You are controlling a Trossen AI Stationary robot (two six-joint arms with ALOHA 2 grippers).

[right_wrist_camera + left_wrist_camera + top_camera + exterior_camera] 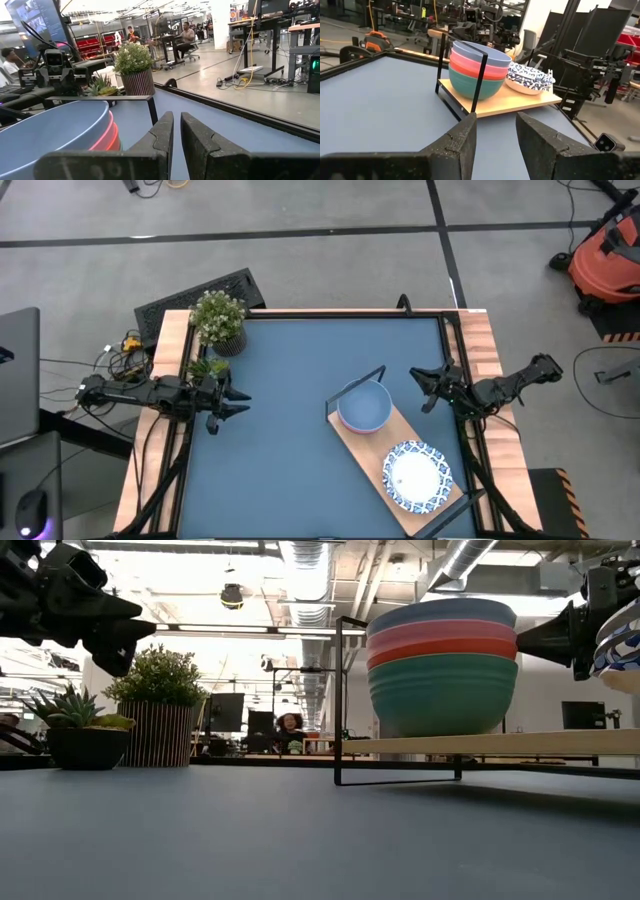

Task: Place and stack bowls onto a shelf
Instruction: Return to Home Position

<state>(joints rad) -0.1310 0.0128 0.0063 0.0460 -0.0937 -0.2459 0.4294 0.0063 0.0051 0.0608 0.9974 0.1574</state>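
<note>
Left claw (240,403) part-open, right claw (424,387) nearly closed, both empty, shelf (400,464) lying diagonally, bowls (364,407) stacked at its wire-frame end.

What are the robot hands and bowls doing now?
Both hands empty: left hand, right hand. Bowls stacked on shelf. Nothing in the way.

A stack of round plastic bowls (364,408) sits on the long light-wood shelf (372,452); a shallow patterned bowl (417,476) lies at its four o'clock.
</note>
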